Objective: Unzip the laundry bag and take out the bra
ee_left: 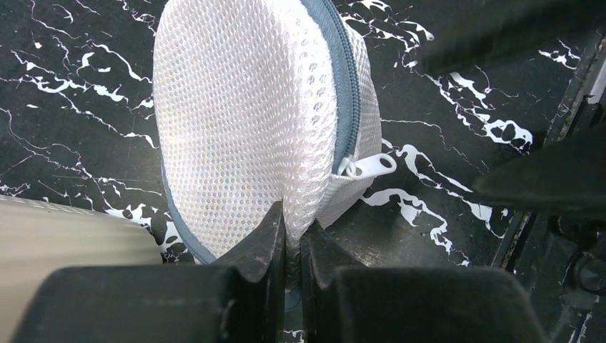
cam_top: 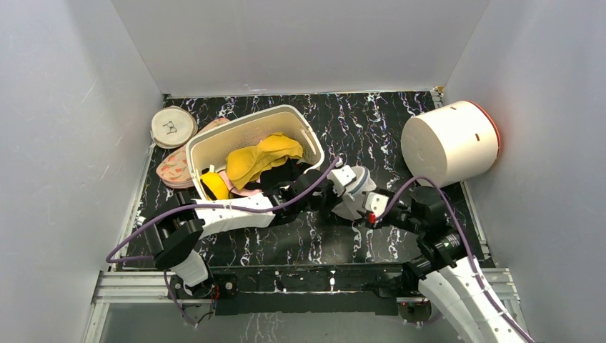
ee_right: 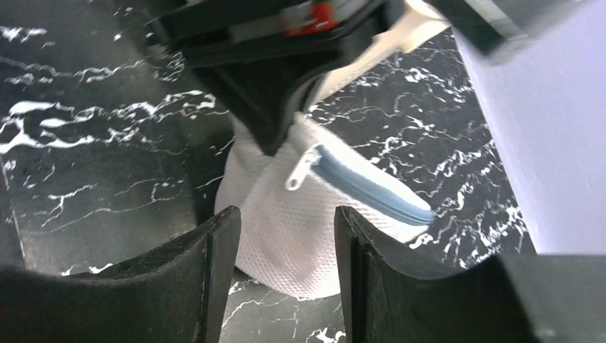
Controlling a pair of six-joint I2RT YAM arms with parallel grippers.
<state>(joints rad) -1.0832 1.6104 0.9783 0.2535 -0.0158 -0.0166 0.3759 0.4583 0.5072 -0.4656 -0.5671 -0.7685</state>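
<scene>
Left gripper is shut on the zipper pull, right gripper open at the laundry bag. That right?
No. The left gripper is shut on the mesh edge of the laundry bag, not the zipper pull, which hangs free beside it; the left wrist view shows this. The right gripper is open at the bag, as stated.

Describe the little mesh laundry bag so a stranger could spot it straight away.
From the cream perforated plastic basket on the black marbled table, look just right of its near corner. There the left pincer pinches a small drum-shaped white mesh bag. Only it has a grey-blue zip around its rim.
</scene>
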